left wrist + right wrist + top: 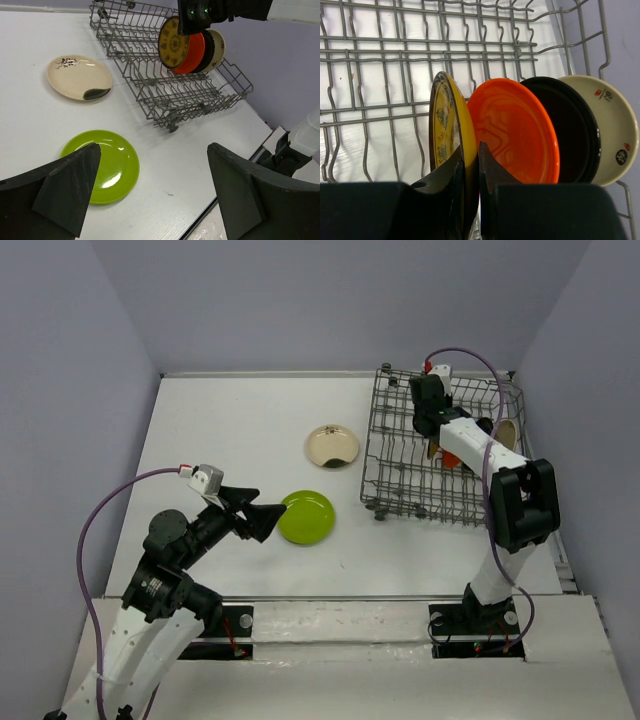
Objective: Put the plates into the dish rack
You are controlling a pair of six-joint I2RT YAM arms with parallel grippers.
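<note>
**Left gripper spread wide, right gripper clamped**

The left arm (165, 585) was folded low at the near left corner, with the forearm pointed forward and to the right. The left gripper (262, 521) was held wide open, its fingers (70, 190) set well apart. The right arm (520, 505) was stretched forward from its base, with the elbow raised and the wrist bent downward. The right gripper (433, 440) was closed, its fingers (451, 175) pressed on either side of a plate (441, 125) at the rim.

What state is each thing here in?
dish rack: partly loaded.
left gripper: open, empty.
right gripper: shut on gold-patterned plate.
gold-patterned plate: upright, gripped.
orange plate: upright in rack.
black plate: upright in rack.
red-marked cream plate: upright in rack.
lime green plate: flat on table.
dark-marked cream plate: flat on table.
</note>
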